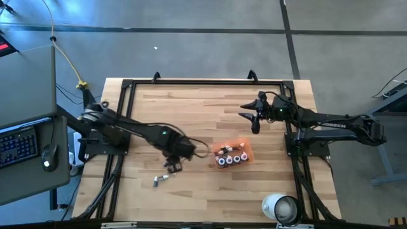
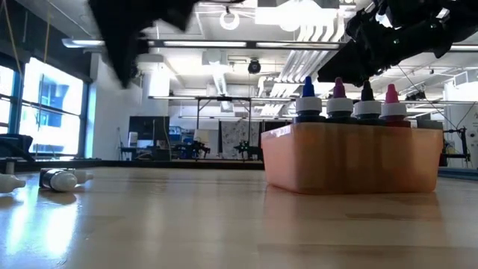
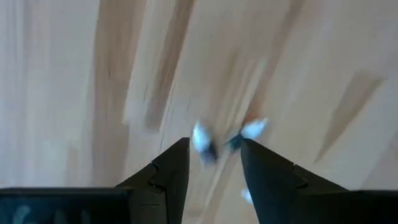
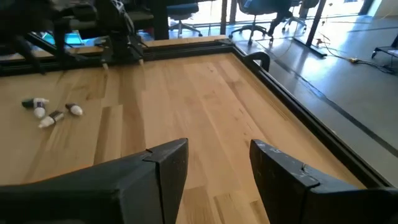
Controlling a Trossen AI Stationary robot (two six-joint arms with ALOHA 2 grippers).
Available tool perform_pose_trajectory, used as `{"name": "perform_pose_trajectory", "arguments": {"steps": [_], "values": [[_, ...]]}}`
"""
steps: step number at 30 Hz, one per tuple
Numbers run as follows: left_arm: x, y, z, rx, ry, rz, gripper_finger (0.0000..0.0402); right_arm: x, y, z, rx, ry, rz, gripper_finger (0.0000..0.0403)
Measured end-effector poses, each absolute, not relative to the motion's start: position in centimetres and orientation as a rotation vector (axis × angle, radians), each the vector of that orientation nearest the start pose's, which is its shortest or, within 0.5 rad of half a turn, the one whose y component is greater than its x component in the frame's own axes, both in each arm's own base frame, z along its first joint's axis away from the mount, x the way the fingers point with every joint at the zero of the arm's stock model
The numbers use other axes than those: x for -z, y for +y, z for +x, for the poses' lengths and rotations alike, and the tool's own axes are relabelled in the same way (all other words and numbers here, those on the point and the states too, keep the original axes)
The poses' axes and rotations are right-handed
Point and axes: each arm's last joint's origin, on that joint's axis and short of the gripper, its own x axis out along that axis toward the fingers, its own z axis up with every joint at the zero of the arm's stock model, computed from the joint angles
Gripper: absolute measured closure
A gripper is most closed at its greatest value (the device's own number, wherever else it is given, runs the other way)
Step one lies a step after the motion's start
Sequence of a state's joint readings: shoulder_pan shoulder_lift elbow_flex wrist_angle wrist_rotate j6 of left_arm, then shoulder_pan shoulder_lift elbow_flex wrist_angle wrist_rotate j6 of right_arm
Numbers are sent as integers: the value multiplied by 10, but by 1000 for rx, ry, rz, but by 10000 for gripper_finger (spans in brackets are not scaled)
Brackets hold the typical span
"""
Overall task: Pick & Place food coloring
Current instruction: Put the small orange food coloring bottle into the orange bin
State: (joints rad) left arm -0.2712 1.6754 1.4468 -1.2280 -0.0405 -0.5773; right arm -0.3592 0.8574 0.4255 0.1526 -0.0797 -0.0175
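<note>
Wooden worktop [image 1: 191, 114] inside a dark frame, contents listed from the left. Beyond the worktop's left edge: a side desk carrying a keyboard [image 1: 18, 145] and a mouse [image 1: 46, 165]. Left arm: reaches in from the left edge, its left tool [image 1: 173, 164] low over the boards, fingers [image 3: 168, 171] parted and holding nothing, poised directly above loose food coloring bottles [image 1: 162, 179]. These loose bottles: at least three, lying on their sides on the bare wood in the front-left area, tiny whitish bodies, at least one with a dark cap; the left wrist view shows two of them blurred between the fingertips. Centre-right: flat translucent orange tray [image 1: 247, 149] holding further food coloring bottles [image 2: 351, 103] standing upright in a row, pointed caps reading blue, magenta, dark and pink-red in the low view, whitish shoulders just clearing the tray wall; no label text legible on any bottle. Right arm: enters from the right edge, white lettering "TROSSEN" along its forearm, its right tool [image 1: 254, 118] hanging over the rear-right boards well apart from the tray, fingers [image 4: 165, 163] spread and empty. Front-right corner: large white round cup [image 1: 282, 207] on its own.
</note>
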Motion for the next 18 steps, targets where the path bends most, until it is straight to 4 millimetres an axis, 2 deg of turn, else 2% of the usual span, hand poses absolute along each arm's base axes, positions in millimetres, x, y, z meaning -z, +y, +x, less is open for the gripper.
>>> {"name": "perform_pose_trajectory", "arguments": {"steps": [5, 11, 18], "values": [[-251, -87, 263, -307, 1373, -447, 260, -229, -64, 177, 267, 274, 45, 236], [-225, -102, 252, -248, 1214, -542, 260, -228, -64, 177, 273, 281, 39, 236], [-194, -103, 236, -372, 1306, -571, 260, -228, -64, 177, 274, 279, 36, 236]]}}
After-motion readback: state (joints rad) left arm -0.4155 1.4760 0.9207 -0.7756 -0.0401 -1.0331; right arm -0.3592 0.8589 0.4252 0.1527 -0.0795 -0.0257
